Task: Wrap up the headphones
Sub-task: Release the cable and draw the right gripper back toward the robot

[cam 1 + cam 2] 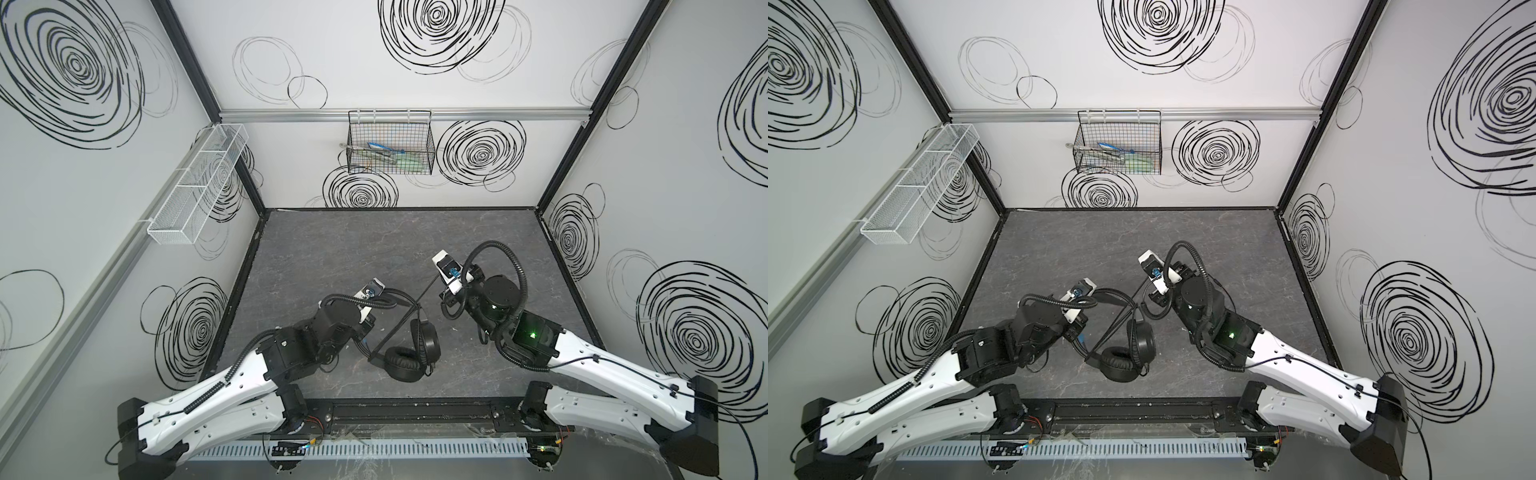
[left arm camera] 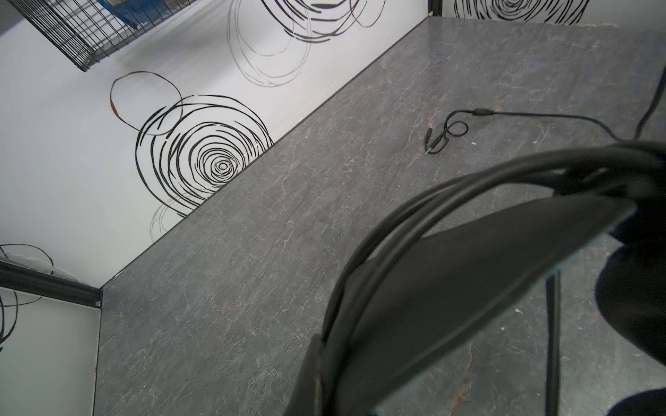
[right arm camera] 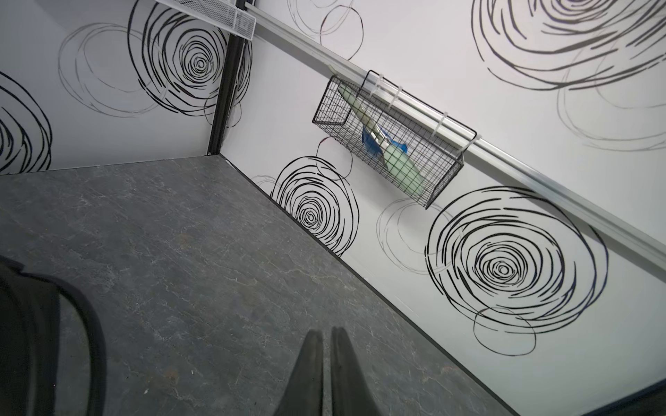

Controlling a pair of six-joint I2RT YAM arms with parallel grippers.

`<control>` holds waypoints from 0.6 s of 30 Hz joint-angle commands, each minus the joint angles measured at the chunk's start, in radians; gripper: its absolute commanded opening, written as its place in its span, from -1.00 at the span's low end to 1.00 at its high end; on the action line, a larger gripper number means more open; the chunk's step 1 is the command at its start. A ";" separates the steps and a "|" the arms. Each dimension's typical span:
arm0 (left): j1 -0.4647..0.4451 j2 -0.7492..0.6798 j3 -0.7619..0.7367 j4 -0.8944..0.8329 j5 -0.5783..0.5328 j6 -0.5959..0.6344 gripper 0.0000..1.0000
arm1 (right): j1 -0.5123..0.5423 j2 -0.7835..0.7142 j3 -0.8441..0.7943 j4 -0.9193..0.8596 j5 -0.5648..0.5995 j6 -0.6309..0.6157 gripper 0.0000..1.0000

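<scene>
Headphones: the black over-ear headphones (image 1: 401,365) sat near the front middle of the grey stone-look table (image 1: 374,245), between the two arms. One padded earcup showed its cushion and the other stood on edge just beside it.
Headband: it rose from the cups toward the left arm and loomed close and blurred in the left wrist view (image 2: 468,259).
Left gripper: the left gripper (image 1: 365,332) was clamped on the headband. Its fingertips were hidden under the wrist in both top views.
Cable: in both top views a stretch of the thin black cable (image 2: 533,114) ran straight and taut from the headphones up to the right arm. Its plug end (image 2: 436,140) lay loosely curled on the table, apart from the headband.
Right gripper: the right gripper (image 3: 325,335) had its fingers drawn almost together, with only a slit between them. The taut cable ended at it, so it was nipped on the cable. The strand was too thin to make out between the tips.
Back wall: a black wire basket (image 1: 390,145) hung from the rail with green and blue items inside.
Left wall: a white mesh tray (image 1: 195,187) was mounted there.
</scene>
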 commanded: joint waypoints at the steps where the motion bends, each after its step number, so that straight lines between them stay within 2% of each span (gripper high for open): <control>1: -0.010 -0.068 -0.004 0.030 0.081 0.014 -1.00 | -0.067 -0.041 -0.009 0.092 -0.021 0.091 -0.79; 18: -0.024 -0.135 0.009 0.082 0.179 0.010 -1.00 | -0.175 -0.018 -0.075 0.130 -0.115 0.172 -0.79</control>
